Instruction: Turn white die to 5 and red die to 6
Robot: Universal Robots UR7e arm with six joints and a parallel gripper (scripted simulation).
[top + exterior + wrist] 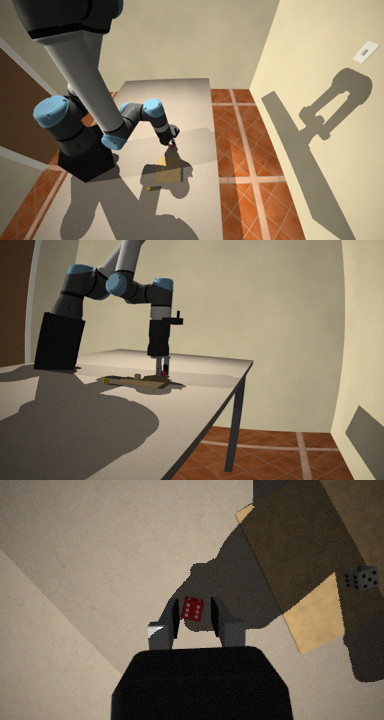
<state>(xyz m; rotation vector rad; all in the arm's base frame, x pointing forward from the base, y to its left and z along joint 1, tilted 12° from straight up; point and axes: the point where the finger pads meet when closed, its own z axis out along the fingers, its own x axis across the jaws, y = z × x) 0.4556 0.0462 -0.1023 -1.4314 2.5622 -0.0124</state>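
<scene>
The red die (192, 608) lies on the bare table just off the tan mat (300, 565), with a six-pip face toward the wrist camera. My gripper (194, 609) is lowered around it, one finger on each side, with small gaps visible; it is open. In the side view the fingers (162, 370) reach down to the red die (163, 373) at table height. The white die (361, 577) sits on the mat, near its edge; it also shows in the side view (137, 376). The yellow die (148, 188) lies on the table off the mat's near corner.
The mat (167, 169) lies flat in the arm's shadow. The table's right edge (226, 406) is a short way beyond the red die. The robot base (82, 158) stands at the table's left.
</scene>
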